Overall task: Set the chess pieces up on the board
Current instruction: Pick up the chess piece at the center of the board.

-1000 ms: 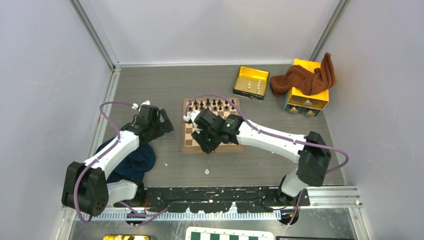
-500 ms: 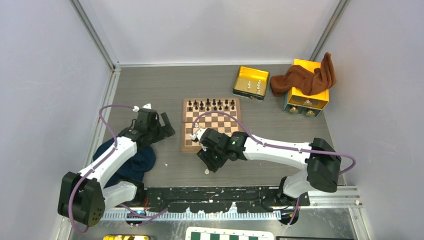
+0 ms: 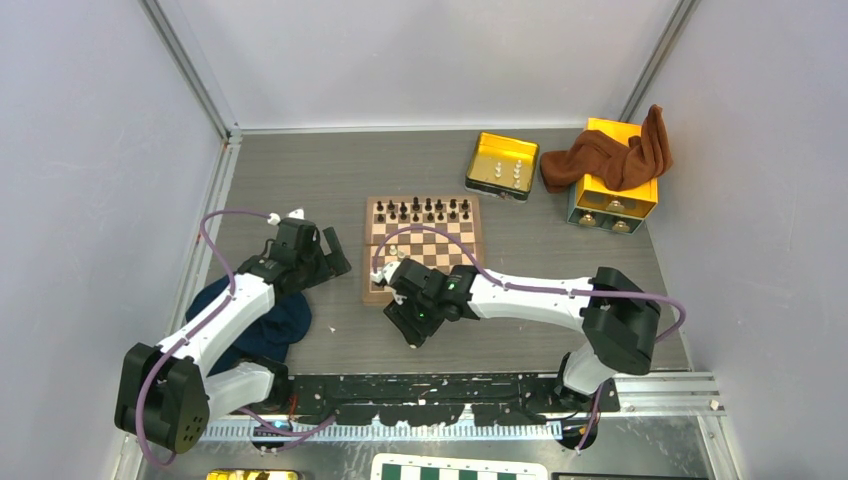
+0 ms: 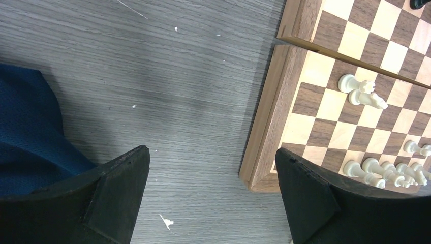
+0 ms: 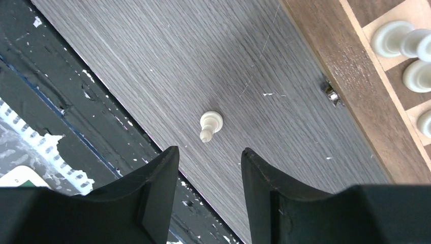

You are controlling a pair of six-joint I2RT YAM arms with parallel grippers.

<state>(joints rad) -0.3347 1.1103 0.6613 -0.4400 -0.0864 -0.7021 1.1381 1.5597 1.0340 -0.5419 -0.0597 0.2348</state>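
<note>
- R gripper (image 5: 209, 151) has swung back off the board (image 4: 264, 117) to its near side; jaws now wider apart, gripping nothing.
- Loose cream pawn (image 5: 210, 125) sits on table (image 5: 152, 61) just ahead of R fingers, untouched.
- Dark pcs (image 3: 420, 210) line far row; white pcs (image 4: 386, 173) in near rows.
- L gripper (image 4: 211, 152) spread wide, empty, beside board's left edge, near blue cloth (image 4: 30, 132).

Dark chess pieces (image 3: 428, 210) line the far edge of the board (image 3: 452, 250).

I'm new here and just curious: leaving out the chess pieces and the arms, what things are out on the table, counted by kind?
Wooden chessboard: 1
Cloths: 2, blue cloth and brown cloth
Yellow containers: 2, yellow tray and yellow box
Total: 5
</note>
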